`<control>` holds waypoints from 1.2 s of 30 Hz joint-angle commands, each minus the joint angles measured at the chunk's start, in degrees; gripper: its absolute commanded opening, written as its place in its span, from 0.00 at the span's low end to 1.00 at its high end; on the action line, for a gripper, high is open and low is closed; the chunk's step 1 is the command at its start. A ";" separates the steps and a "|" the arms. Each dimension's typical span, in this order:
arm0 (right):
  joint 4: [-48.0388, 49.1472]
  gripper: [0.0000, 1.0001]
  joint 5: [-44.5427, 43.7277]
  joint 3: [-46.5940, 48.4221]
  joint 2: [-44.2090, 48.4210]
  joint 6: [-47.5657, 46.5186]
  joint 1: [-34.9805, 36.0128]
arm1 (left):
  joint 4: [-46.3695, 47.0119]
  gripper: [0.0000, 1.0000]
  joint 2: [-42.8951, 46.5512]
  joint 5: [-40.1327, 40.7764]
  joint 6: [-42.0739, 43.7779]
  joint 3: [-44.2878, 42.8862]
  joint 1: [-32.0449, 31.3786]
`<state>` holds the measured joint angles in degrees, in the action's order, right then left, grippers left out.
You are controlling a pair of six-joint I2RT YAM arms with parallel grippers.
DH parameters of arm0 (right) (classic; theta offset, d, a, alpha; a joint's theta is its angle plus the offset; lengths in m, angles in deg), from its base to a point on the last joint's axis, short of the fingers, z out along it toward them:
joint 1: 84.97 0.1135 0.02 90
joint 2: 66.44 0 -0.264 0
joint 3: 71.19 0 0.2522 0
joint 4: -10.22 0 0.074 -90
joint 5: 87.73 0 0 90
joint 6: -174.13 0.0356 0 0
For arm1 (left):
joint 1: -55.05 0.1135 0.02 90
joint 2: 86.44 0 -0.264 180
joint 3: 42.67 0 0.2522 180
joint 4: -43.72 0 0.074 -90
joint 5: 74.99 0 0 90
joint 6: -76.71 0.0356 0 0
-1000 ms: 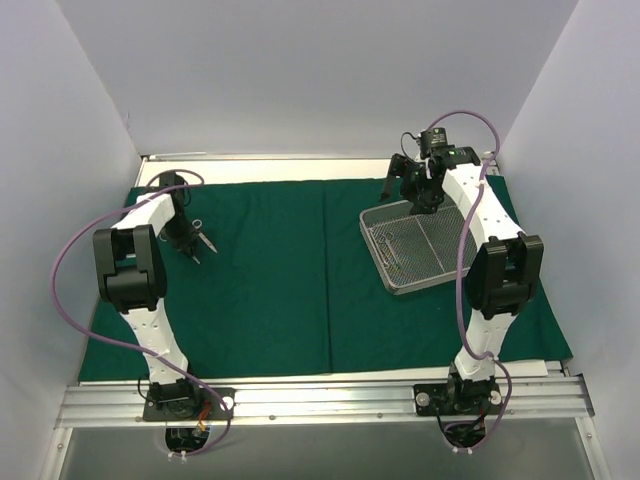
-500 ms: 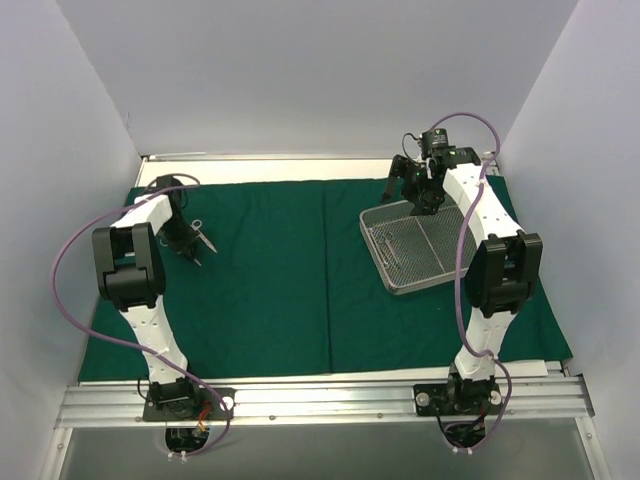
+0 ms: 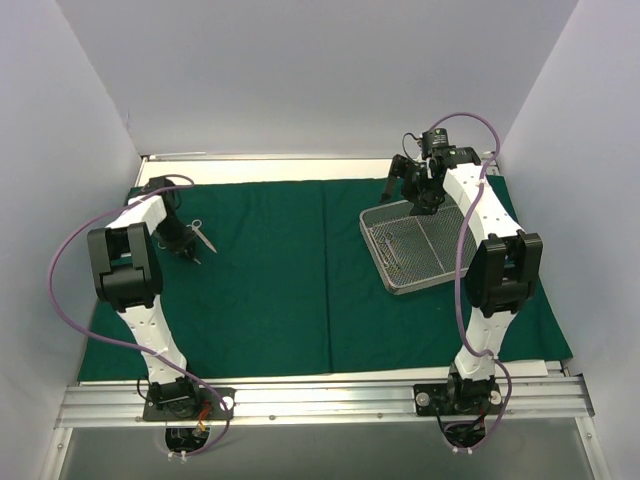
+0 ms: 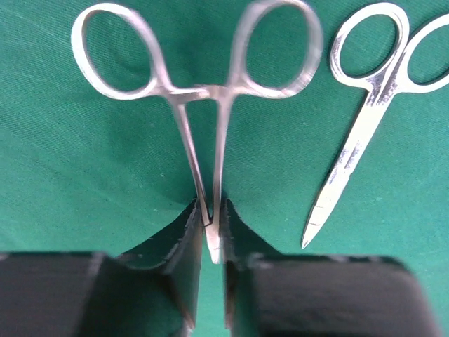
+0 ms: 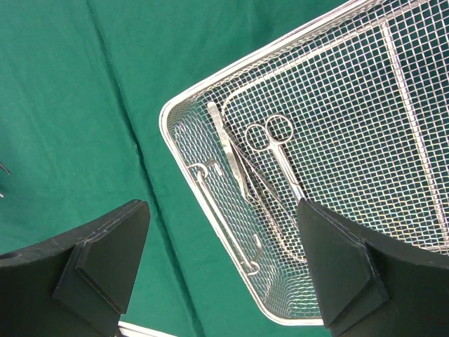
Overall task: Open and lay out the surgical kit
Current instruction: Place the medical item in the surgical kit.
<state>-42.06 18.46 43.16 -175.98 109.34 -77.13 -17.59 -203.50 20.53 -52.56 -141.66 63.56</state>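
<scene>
Left fingers (image 4: pixel 172 246): shifted slightly left since a second ago. They stand narrowly parted about the tips of the forceps (image 4: pixel 200 93); grip undetermined. Forceps lie on the green drape (image 3: pixel 270 280), far left, beside scissors (image 4: pixel 359 137). Right fingers (image 5: pixel 112 260): position unchanged, spread wide above the mesh tray (image 3: pixel 375 252), far right.

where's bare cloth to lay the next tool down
The wide middle of the drape between the left gripper and the wire-mesh tray is bare. Crowded by that gripper: scissors beside forceps; more tools inside the tray.
</scene>
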 commanded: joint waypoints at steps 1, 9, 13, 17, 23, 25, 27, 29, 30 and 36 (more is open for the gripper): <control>-0.59 0.89 0.87 0.57 -0.15 -0.43 -0.45 | 1.32 0.25 -1.25 0.19 1.12 1.12 0.72; -0.15 0.89 1.31 0.30 -0.24 0.01 -0.45 | 0.97 0.37 -0.46 -0.16 1.73 1.47 1.33; -0.06 0.89 1.13 0.65 -0.24 0.45 -0.45 | -0.35 0.51 2.00 -0.25 2.70 1.30 1.86; -0.41 0.89 -0.80 1.88 -1.29 0.80 -0.45 | -2.81 0.59 8.57 -0.33 6.03 -2.29 1.86; -4.10 0.88 -4.58 3.73 -5.94 -4.11 -0.63 | 0.26 0.63 18.42 -7.16 12.10 -2.66 1.07; -6.21 0.84 -6.50 4.08 -7.26 -6.13 -0.63 | 1.23 0.63 19.49 -8.94 13.33 -1.61 -0.50; -7.00 0.77 -6.61 3.73 -8.85 -8.50 -0.54 | 1.93 0.62 19.94 -11.14 14.30 -0.56 -2.00; -7.88 0.69 -5.64 3.99 -10.60 -10.35 -0.45 | 2.72 0.62 19.67 -13.06 14.65 -0.03 -4.11; -8.41 0.67 -6.51 3.91 -10.78 -10.53 -0.19 | 2.99 0.61 19.41 -13.77 14.92 0.15 -4.64; -6.83 0.60 -8.27 -0.22 -10.35 -11.15 1.56 | 2.47 0.61 17.74 -15.80 15.53 -1.86 -5.96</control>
<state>-46.65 12.64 44.26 -187.74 100.11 -77.07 -16.35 -185.09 6.96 -38.70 -141.75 57.11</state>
